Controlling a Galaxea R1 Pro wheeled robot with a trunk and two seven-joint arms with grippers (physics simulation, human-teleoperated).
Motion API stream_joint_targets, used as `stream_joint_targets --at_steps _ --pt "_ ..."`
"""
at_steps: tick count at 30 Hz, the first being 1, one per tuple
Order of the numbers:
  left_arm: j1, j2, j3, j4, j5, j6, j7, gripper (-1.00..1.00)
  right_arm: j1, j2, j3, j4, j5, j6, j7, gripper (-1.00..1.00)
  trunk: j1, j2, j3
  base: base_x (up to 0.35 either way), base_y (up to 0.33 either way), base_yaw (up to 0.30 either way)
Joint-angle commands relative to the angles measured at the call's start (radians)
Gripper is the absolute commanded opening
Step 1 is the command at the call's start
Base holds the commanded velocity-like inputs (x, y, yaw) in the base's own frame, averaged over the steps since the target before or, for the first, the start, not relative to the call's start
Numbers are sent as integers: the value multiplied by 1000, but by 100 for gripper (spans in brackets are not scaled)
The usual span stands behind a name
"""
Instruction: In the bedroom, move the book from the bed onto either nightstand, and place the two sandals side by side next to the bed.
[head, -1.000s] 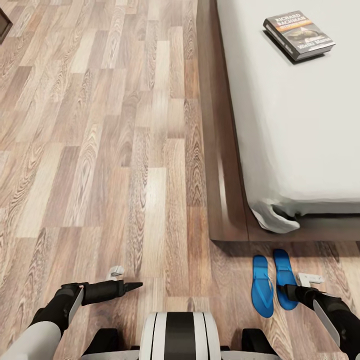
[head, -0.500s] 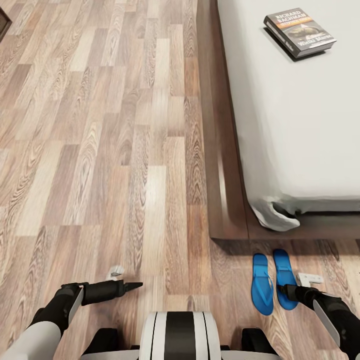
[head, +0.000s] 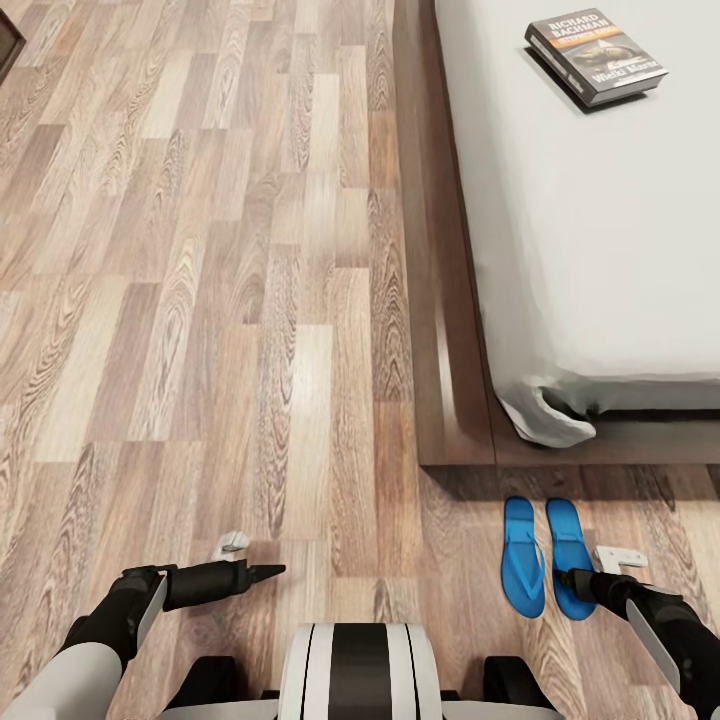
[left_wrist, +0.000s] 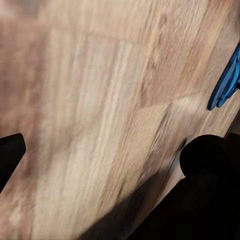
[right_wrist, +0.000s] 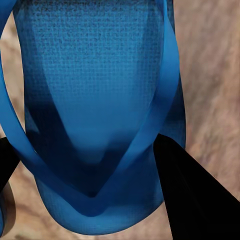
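Your 2 sandals (head: 546, 556) lie side by side on the floor (head: 250, 300) just off the bed (head: 600, 250) foot. Your right gripper (right_wrist: 85, 165) straddles one sandal's strap, fingers closed on the sandal, holding it. Left gripper (head: 262, 572): open, empty. The book (head: 597, 56) waits far on the mattress.

Book (head: 597, 57) on bed (head: 600, 250), near its far part, off the left edge. Two sandals (head: 545, 556) side by side on floor (head: 200, 300), just off the bed's near left corner, parallel, apart from the frame.
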Motion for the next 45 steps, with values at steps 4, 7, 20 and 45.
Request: stream_joint_targets --at_steps 4,7,20,45 --pt "-1 -1 6 -1 -10 9 -7 100 0 0 -3 -1 -5 6 2 -100 1 -1 -8 0 0 0" --pt "-1 -1 6 -1 -10 9 -6 100 0 0 -3 -1 -5 6 2 -100 1 -1 -8 0 0 0" --pt "-1 -1 7 -1 -9 9 -7 100 0 0 -3 -1 -5 6 1 -100 1 -1 -8 0 0 0" --pt "-1 -1 7 -1 -9 10 -9 100 0 0 -3 -1 -5 6 2 -100 -1 0 7 0 0 0"
